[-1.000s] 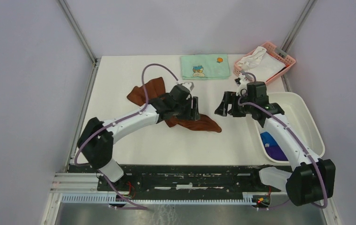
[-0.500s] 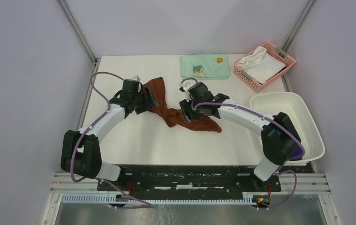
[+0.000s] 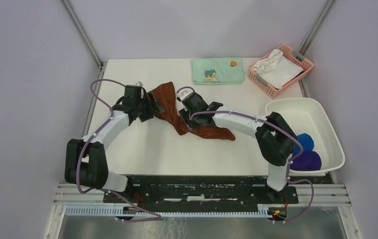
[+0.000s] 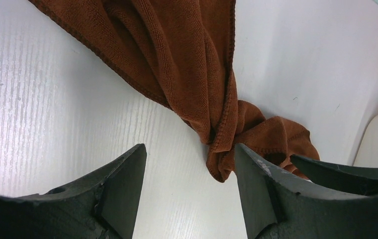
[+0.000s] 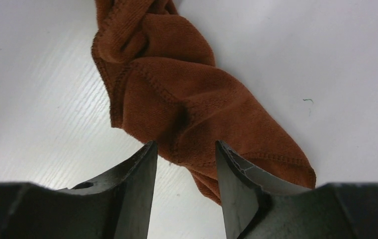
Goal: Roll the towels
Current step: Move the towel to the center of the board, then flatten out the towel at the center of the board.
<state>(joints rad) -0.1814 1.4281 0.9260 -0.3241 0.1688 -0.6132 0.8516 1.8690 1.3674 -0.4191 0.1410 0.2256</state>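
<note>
Illumination was bright, even and diffuse, sourced overhead. Shadows were faint and soft-edged. White table (image 4: 38, 99) showed streaked glare in left wrist view. Rust-brown towel (image 5: 187, 99) weave and stitching rendered sharp in both wrist views. Top view was softer, with fine detail lost.

Left tool (image 4: 189, 155) and right tool (image 5: 184, 149) swung leftward along rust-brown towel (image 3: 213, 132).

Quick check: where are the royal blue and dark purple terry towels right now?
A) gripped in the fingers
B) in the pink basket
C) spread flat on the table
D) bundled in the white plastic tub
D: the top view shows the royal blue terry towel and the dark purple terry towel bundled in the white plastic tub; the rust-brown terry towel and a folded mint-green towel lie on the table.
</note>
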